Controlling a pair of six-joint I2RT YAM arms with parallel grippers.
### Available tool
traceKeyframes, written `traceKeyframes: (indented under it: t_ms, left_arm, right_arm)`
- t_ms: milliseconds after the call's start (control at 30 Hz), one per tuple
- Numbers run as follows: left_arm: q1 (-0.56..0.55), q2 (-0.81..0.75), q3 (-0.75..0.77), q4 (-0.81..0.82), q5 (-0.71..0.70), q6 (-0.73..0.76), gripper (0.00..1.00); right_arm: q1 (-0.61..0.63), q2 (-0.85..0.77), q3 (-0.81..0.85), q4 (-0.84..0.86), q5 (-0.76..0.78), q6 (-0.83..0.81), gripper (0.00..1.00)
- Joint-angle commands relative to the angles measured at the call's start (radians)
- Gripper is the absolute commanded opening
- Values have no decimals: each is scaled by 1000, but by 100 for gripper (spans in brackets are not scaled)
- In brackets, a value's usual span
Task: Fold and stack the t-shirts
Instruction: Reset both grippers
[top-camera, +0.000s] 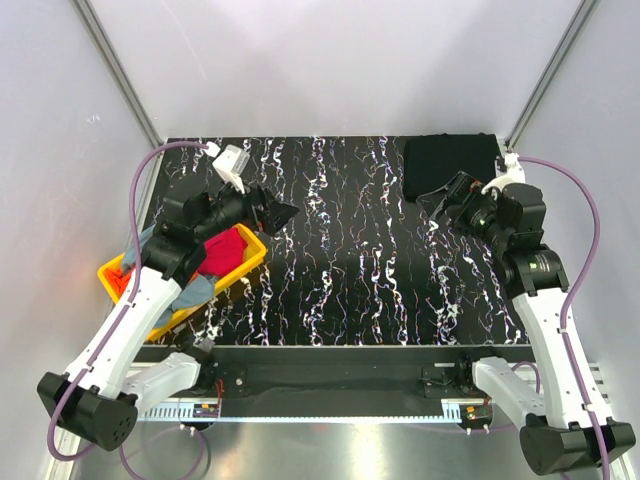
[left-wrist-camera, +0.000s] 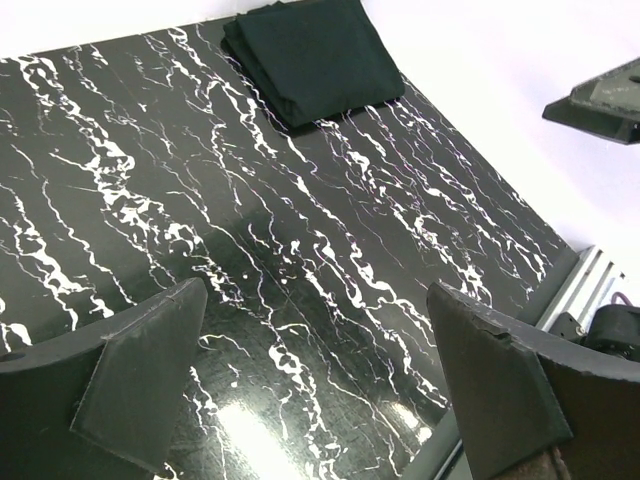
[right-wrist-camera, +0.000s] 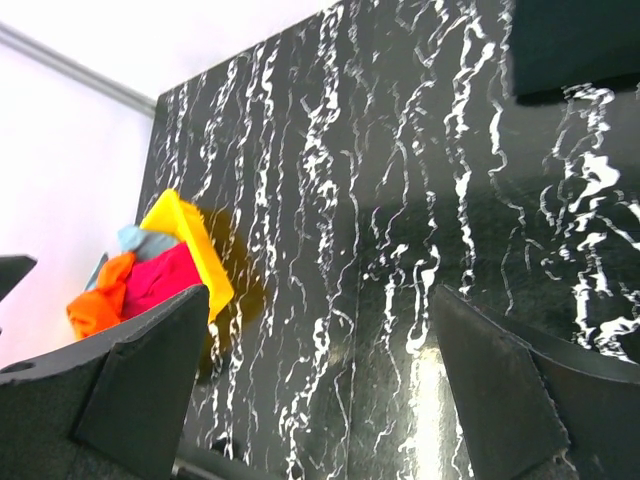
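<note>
A folded black t-shirt (top-camera: 450, 160) lies flat at the table's back right corner; it also shows in the left wrist view (left-wrist-camera: 315, 60) and the right wrist view (right-wrist-camera: 575, 45). Loose magenta (top-camera: 225, 252), orange (top-camera: 125, 285) and grey-blue (top-camera: 195, 292) t-shirts are bunched in the yellow tray (top-camera: 255, 250) at the left. My left gripper (top-camera: 278, 210) hovers open just right of the tray, its jaws (left-wrist-camera: 318, 300) wide over bare table. My right gripper (top-camera: 440, 200) is open beside the black t-shirt's near edge, with nothing between its fingers (right-wrist-camera: 320, 300).
The tabletop (top-camera: 340, 260) is black with white marbling. White walls and metal corner posts close in the back and sides. In the right wrist view the tray (right-wrist-camera: 190, 240) and its magenta t-shirt (right-wrist-camera: 160, 285) show far off at the left.
</note>
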Motion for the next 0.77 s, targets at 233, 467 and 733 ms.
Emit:
traceKeyframes:
  t_ms: [233,467,733]
  left_arm:
    - [41,0,-8,92,63,-30,99]
    - [53,6,-16,112,90,-47,99]
    - [52,-6,-19,114,87,-46,99]
  right_arm:
    - [-2,-33,12,20,86,3,100]
    - [-1,-54,18,17,108,-3,100]
    - [-2,-70,20,20,126,-17,100]
